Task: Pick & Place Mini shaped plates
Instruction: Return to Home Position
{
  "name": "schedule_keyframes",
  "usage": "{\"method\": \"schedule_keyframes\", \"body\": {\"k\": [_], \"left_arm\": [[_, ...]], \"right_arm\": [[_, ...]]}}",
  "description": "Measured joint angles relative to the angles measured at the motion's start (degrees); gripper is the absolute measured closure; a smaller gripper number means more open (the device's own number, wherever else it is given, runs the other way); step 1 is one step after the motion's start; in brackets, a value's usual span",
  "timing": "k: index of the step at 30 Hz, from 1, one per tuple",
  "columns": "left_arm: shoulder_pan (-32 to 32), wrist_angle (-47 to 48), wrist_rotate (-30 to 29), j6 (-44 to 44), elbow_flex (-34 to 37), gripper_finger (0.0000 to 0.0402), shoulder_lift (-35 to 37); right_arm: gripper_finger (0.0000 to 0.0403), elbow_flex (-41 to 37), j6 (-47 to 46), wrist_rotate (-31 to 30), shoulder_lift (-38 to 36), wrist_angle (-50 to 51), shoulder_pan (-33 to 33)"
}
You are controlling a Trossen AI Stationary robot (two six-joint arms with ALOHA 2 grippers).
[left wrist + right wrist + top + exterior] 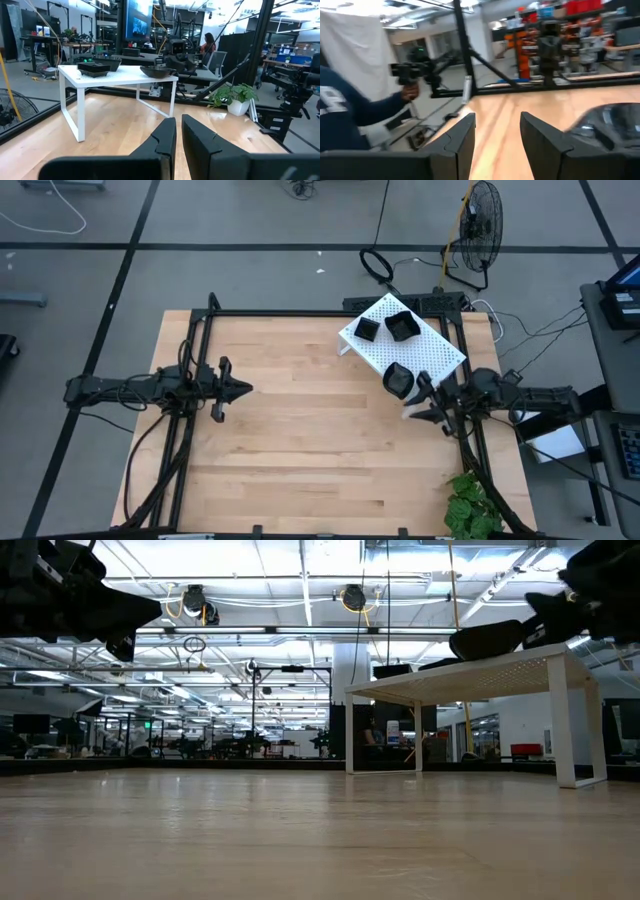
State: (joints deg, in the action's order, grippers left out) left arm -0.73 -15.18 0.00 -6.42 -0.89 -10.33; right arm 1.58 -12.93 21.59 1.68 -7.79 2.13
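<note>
Wooden table [300, 450]: bare board as far as the high view shows, with no dish lying loose on it.
White perforated rack [438, 352]: stands on legs at the table's far right corner and carries every dish in sight.
Left gripper [241, 389]: hovers over the table's left side, well apart from the rack. Its fingers are pressed almost together with only a slit between them, and they hold nothing.
Right gripper [417, 402]: just beside the rack's near end. Its fingers are spread, with nothing between them.
Mini shaped plates [397, 379]: glossy black, all on the rack in three stacks. The near stack is close to the right gripper; a small far stack [367, 329] and a wider far stack [401, 326] sit side by side at the other end.
Done, by my reading: the sorting and stacking, since nothing remains on the wood.
Left, by my reading: only drawing the right arm clear of the rack to rest; the count per stack cannot be read.
</note>
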Motion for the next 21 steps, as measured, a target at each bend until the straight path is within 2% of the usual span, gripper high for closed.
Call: {"method": "schedule_keyframes", "body": {"k": [3,12,18,21], "left_arm": [[0.0,0.0,0.0,-0.2,0.0,0.0371,0.0],[0.0,0.0,0.0,-0.1,0.0,0.0371,-0.1],[0.0,0.3,-0.1,0.2,0.0,0.0371,-0.1],[0.0,0.3,-0.1,0.2,0.0,0.0371,-0.1]], "right_arm": [[0.026,0.0,0.7,-2.3,1.0,-0.2,0.0],[0.026,0.0,1.3,-1.7,1.4,-1.4,0.0],[0.0259,-0.1,-2.8,8.0,1.4,-6.8,-0.4],[0.0257,-0.1,-3.3,7.9,1.4,-9.4,-3.4]]}}
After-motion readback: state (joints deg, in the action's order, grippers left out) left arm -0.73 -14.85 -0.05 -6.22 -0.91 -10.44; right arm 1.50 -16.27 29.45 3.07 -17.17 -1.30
